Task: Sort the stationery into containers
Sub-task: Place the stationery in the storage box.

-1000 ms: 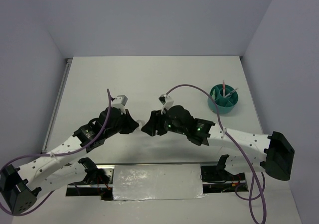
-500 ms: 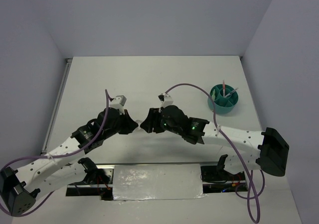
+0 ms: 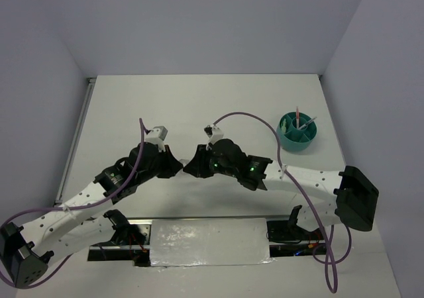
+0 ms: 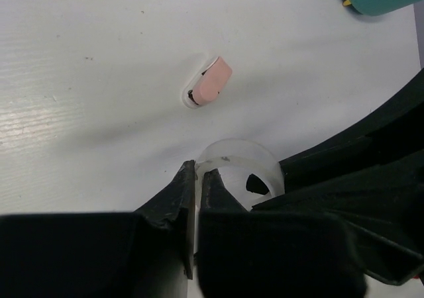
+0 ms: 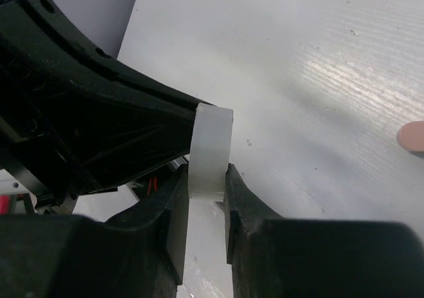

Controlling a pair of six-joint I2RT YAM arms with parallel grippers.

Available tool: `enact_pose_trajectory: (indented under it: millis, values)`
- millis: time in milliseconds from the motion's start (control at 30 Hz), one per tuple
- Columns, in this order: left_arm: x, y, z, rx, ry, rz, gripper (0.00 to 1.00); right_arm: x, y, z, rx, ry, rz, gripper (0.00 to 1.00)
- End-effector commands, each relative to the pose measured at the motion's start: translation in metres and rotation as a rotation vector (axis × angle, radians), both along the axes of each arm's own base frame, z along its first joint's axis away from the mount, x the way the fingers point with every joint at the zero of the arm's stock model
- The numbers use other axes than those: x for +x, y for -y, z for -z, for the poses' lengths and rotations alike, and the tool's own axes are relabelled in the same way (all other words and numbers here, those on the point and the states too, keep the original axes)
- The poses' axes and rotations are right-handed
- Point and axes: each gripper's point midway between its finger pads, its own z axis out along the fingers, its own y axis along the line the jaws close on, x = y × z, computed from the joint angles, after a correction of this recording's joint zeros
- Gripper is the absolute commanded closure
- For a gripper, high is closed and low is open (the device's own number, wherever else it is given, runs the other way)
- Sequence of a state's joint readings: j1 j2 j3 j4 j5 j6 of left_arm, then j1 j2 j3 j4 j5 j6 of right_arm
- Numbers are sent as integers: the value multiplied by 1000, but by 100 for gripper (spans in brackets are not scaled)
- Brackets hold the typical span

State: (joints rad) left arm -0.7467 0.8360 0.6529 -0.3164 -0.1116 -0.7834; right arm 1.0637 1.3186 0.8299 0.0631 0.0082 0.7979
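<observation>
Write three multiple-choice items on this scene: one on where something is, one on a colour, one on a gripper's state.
1. Where is the pink eraser?
A. inside the organiser
B. lying on the table
C. held in the left gripper

2. What colour is the round organiser?
A. teal
B. red
C. yellow

3. What state is the right gripper in?
A. wide open with nothing in it
B. shut on a pen
C. shut on the tape ring

Answers:
1. B: the pink eraser rests on the white table, apart from both grippers.
2. A: the organiser is plainly teal.
3. C: in its wrist view, the right gripper has a finger pressed against each side of the tape ring.
</observation>
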Motion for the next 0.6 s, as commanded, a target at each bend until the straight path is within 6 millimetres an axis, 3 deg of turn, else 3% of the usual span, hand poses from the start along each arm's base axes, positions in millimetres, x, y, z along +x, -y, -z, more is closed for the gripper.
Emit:
enact_pose_trajectory:
  millis: [0,33,67,100,133,167,200,300,333,367,433,500,533,567]
  values:
    - [7,17,-34,-86,72,37,86,-4,-13,-40,97,88,-58,100]
    - [7,16,-36,-85,75,35,76,4,-8,-41,76,112,-27,100]
    - [6,14,-35,-72,74,29,52,10,0,-44,38,151,-11,100]
    - [6,12,-35,-63,72,25,40,18,8,-44,11,166,16,100]
    - [6,10,-40,-55,72,21,16,35,25,-45,-30,173,72,100]
    - [6,6,-39,-35,62,7,6,46,37,-44,-64,185,95,100]
    - [6,-7,-42,12,49,-37,1,71,67,-38,-119,156,177,100]
    - [0,-34,-52,103,40,-102,1,104,131,-43,-219,133,378,100]
    - [-2,-42,-56,119,45,-118,1,128,171,-46,-270,138,544,100]
    - [-5,-49,-70,114,75,-128,1,136,190,-53,-284,141,617,100]
    - [-12,-65,-74,152,79,-150,1,155,229,-66,-316,134,773,100]
    - [-19,-75,-91,144,118,-151,1,170,255,-84,-328,124,893,100]
    - [-23,-83,-92,168,118,-159,1,179,265,-78,-358,88,947,100]
    - [-27,-89,-100,169,144,-157,1,188,288,-84,-358,75,1078,100]
